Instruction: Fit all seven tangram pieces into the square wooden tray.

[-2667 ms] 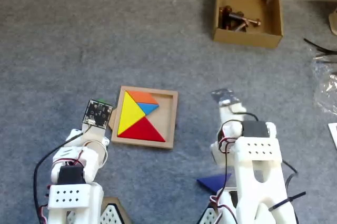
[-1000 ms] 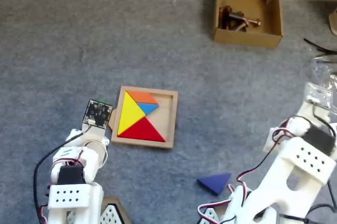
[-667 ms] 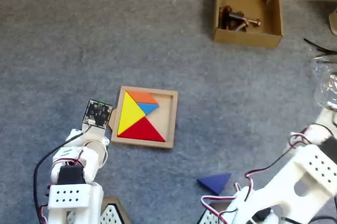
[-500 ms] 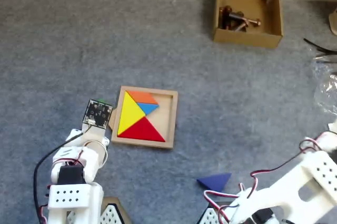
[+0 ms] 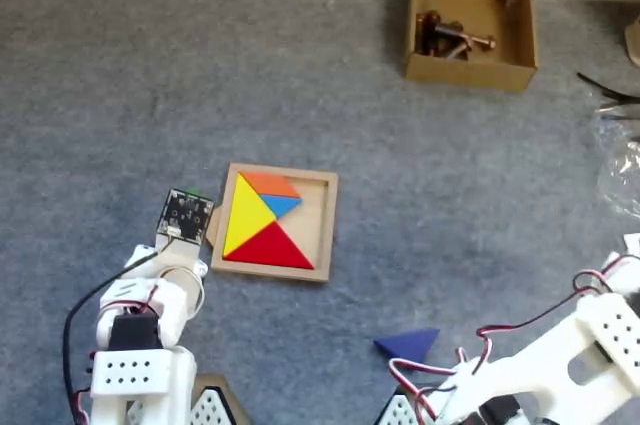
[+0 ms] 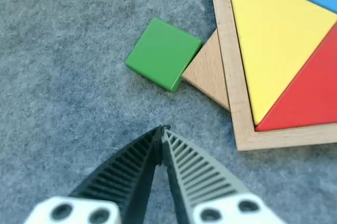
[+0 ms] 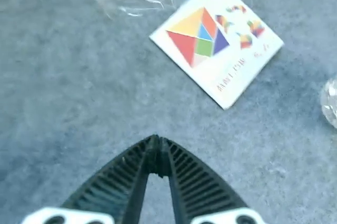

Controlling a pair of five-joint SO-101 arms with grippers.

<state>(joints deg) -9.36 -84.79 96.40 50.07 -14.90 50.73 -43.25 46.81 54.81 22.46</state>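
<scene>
Grey felt worktop (image 5: 200,65) bears the square wooden tray (image 5: 320,220), with a cardboard box (image 5: 470,73) well apart from it. The left end effector (image 6: 162,132) and right end effector (image 7: 156,142) are closed.

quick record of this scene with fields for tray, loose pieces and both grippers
tray: wooden tray, partly filled
in tray: yellow triangle, red triangle, orange piece, light blue piece
outside tray: plain wooden triangle against the tray's outer edge, green square beside it; dark blue triangle apart on the carpet
left gripper: shut, empty, over carpet near the green square
right gripper: shut, empty, over carpet near a printed card
</scene>
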